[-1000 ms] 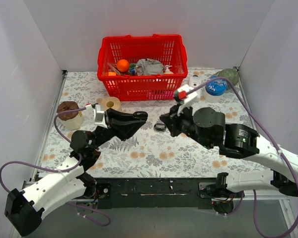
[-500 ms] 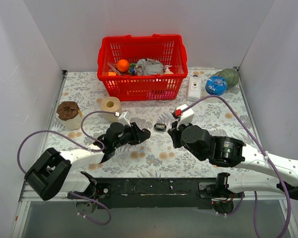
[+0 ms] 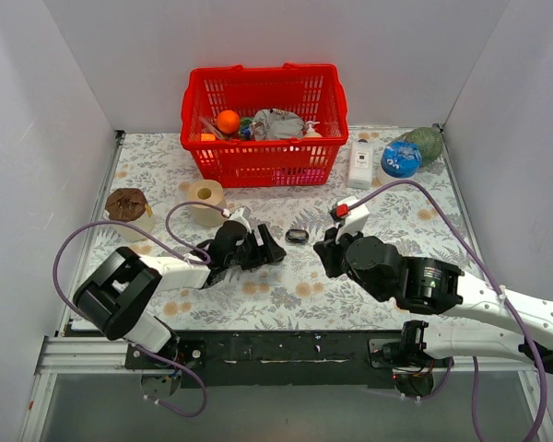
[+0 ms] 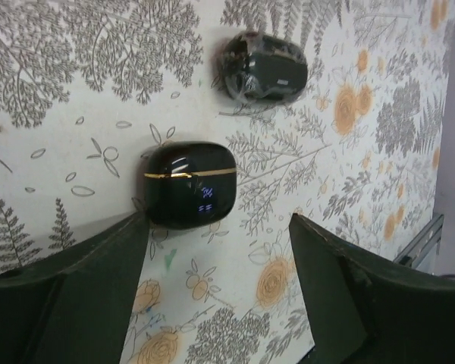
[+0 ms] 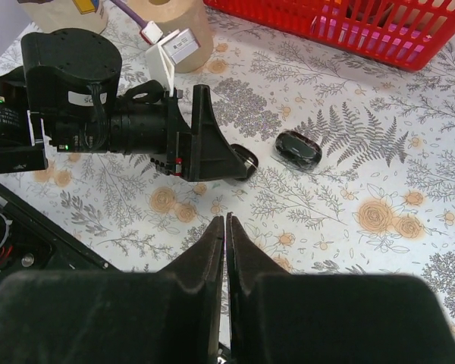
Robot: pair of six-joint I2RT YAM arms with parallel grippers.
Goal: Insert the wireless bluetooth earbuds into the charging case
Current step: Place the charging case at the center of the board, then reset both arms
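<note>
The charging case [image 4: 189,182], glossy black with a thin gold seam and small blue lights, lies closed on the flowered cloth. My left gripper [image 4: 218,224] is open, and the case sits between its fingertips, nearer the left one. In the right wrist view the case [image 5: 247,161] peeks out behind the left gripper's finger. A second dark oval thing [image 4: 264,67] [image 3: 297,236] lies a little farther on. My right gripper [image 5: 226,218] [image 3: 323,253] is shut and empty, hanging over the cloth to the right of both. The earbuds are out of view.
A red basket [image 3: 263,129] full of items stands at the back. A tan tape roll [image 3: 205,196] and a brown-topped cup [image 3: 129,210] are at the left. A white bottle [image 3: 360,161], a blue ball [image 3: 401,159] and a green object [image 3: 426,141] sit at the back right.
My left arm has come down low to the cloth and reached right toward the middle, and its jaws have gone from partly open to wide open. The right arm has shifted slightly.
</note>
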